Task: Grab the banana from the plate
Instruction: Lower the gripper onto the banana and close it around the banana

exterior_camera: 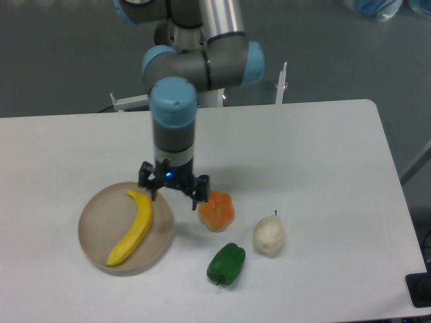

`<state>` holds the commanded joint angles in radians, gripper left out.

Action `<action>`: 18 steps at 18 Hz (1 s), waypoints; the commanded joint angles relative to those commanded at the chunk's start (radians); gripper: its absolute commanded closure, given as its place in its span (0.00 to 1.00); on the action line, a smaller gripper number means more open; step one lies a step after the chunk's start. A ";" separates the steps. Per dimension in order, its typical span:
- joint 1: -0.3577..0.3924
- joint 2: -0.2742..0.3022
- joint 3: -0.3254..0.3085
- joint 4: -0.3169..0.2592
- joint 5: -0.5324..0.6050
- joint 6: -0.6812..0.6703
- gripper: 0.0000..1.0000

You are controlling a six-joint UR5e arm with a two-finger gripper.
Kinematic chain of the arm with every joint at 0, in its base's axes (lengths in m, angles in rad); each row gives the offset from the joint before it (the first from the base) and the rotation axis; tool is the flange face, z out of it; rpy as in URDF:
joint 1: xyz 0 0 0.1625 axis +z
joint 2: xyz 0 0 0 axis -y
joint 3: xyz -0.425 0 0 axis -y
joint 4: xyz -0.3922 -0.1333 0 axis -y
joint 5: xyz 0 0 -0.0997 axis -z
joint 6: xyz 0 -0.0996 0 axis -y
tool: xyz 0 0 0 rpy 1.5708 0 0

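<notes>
The banana [133, 229] lies on the plate [94, 214], stem end toward 12 o'clock and its long body running down toward 7 o'clock. The gripper [174, 190] hangs above the plate's rim at about 2 o'clock, its fingers [147, 187] spread apart with nothing between them, not yet over the fruit.

The main risk looks like misalignment. The banana is curved and sits slanted, so if the fingers come down across the wrong part or at the wrong angle, one could land on top of the fruit and press it into the dish, or clip the raised rim and shove the plate across the counter [316, 168]. A grip near the thin stem end would probably let the heavy body swing or slip out.

Just beside the gripper at 3 o'clock sits a round orange fruit [216, 209], close enough that the right-hand finger seems near it; a careless sideways move could nudge it. A green pepper [225, 264] and a pale pear [269, 235] lie further toward 4 o'clock, well apart from the plate and not blocking the way.
</notes>
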<state>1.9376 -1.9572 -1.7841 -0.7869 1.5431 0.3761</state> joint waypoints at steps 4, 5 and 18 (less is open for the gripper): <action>-0.043 -0.045 0.014 0.003 0.025 -0.029 0.00; -0.052 -0.064 0.015 0.003 0.026 -0.039 0.00; -0.106 -0.141 0.029 0.071 0.048 -0.051 0.35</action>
<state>1.8316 -2.0985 -1.7549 -0.7164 1.5907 0.3252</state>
